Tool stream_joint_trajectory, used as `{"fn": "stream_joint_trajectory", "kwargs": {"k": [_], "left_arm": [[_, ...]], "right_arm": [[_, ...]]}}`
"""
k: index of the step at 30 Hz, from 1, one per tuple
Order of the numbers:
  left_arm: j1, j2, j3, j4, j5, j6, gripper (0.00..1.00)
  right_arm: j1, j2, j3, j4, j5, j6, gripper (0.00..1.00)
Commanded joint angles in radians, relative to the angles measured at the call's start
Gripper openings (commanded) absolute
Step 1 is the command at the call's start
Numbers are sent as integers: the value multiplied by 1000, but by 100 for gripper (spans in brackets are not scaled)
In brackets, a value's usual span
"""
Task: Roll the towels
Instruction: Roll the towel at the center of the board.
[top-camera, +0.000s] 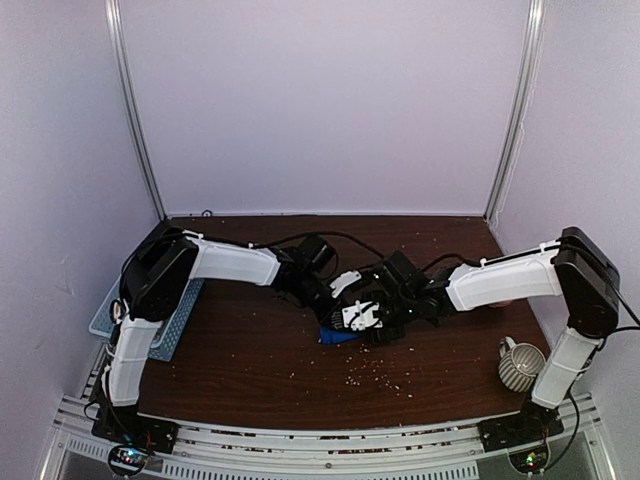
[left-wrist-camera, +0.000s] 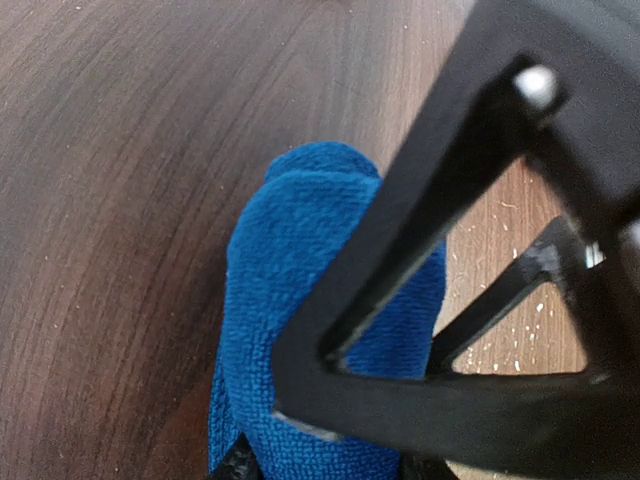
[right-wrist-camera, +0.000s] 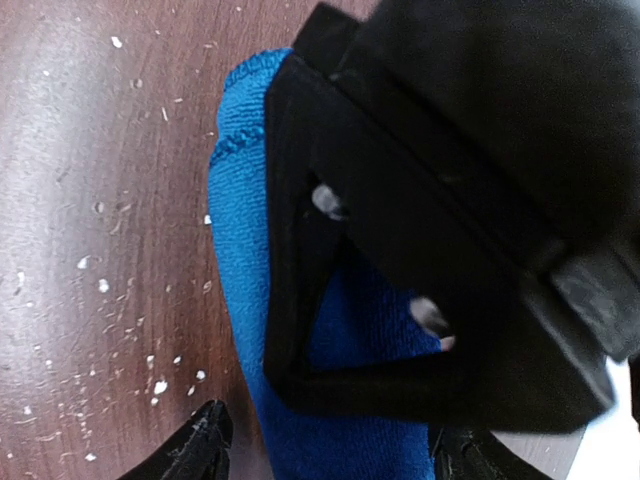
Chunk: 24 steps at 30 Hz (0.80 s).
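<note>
Towel (left-wrist-camera: 300, 300), a blue roll, runs lengthwise out from both claws: left gripper (left-wrist-camera: 325, 465) pinches its end, right gripper (right-wrist-camera: 335, 455) straddles it, jaws spread clear.

No readable text or labels appear anywhere.

Centre: the left gripper (left-wrist-camera: 328, 462) and right gripper (right-wrist-camera: 340, 455) met nose to nose over the blue towel (left-wrist-camera: 300, 260), leaving no passage between them.
Towel flanks: the right jaws stood wide with a strip of bare wood on one side; the left jaws sat against the cloth with no gap.
Near strip: the surface (top-camera: 250, 380) lay open, strewn only with crumbs (top-camera: 378, 378).
Far strip: open wood ran to the back wall (top-camera: 320, 100), with cables (top-camera: 330, 237) arching above the arms.
Left edge: the basket (top-camera: 185, 320) sat partly under the left arm.
Right front: the mug (top-camera: 520, 365) stood just beside the right arm.
</note>
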Motion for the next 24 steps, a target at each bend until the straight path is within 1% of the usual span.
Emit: {"fn": "stream_joint_trajectory", "kwargs": {"k": [1, 5, 10, 12, 16, 21, 24], "left_arm": [[-9, 80, -31, -168, -14, 19, 34], [-9, 77, -33, -170, -22, 18, 36], [-9, 66, -33, -180, -28, 22, 40], [-9, 54, -37, -187, -42, 23, 44], [-6, 13, -63, -190, -79, 25, 51], [1, -27, -99, -198, -109, 22, 53], [3, -62, -133, -189, -149, 16, 53]], "right_arm": [[7, 50, 18, 28, 35, -34, 67], [8, 82, 19, 15, 34, -44, 61], [7, 117, 24, -10, 25, -35, 47], [7, 127, 24, -16, 20, -27, 43], [8, 146, 26, -33, 13, -24, 39], [8, 165, 32, -54, -5, -13, 37], [8, 174, 44, -83, -35, -4, 36]]}}
